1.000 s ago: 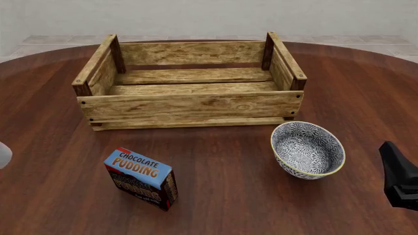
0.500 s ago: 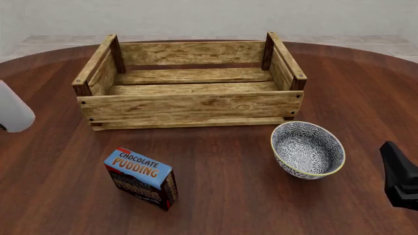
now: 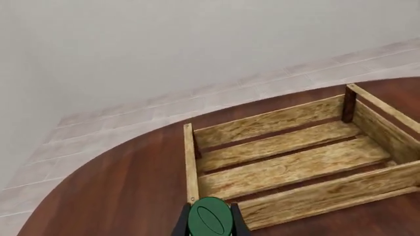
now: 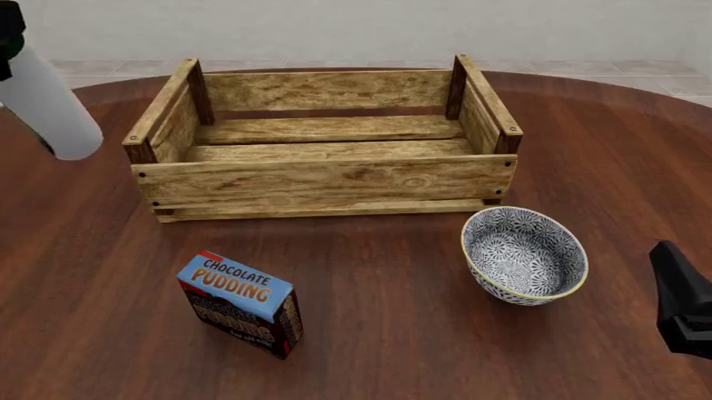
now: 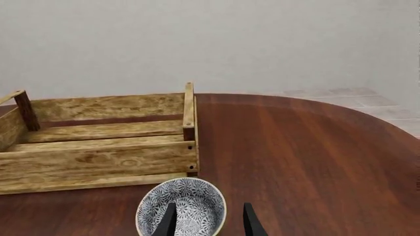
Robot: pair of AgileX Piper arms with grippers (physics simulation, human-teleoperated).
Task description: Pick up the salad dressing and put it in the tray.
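risk sits mostly in the carry: the salad dressing (image 4: 47, 104) hangs tilted in the air at the far left of the front view, off the bench (image 4: 378, 333) and just outside the left end of the tray (image 4: 323, 179), so it has yet to clear that end wall before it can go in. in the left wrist view the green cap (image 3: 211, 219) shows between two dark fingers, so the left pincer (image 3: 210, 227) is pinching the bottle up near its cap; a smooth, round, slim white body held so high could swing or slide out, i judge, if the move is jerky. its lower end could also catch the tray's end wall or a dark corner post (image 4: 140, 148) if it is brought across too low, and dropped from a height a narrow bottle would likely topple or roll on the slatted floor. the tray is rough, grainy light wood with gaps between the planks, open on top and empty. the right pincer (image 5: 207, 221) hangs spread to the right of the patterned bowl (image 4: 524, 253), glossy blue-white and round, pinching nothing. the chocolate pudding box (image 4: 240, 303) stands as a small blue carton on the polished dark red wood, well apart from the carry path.
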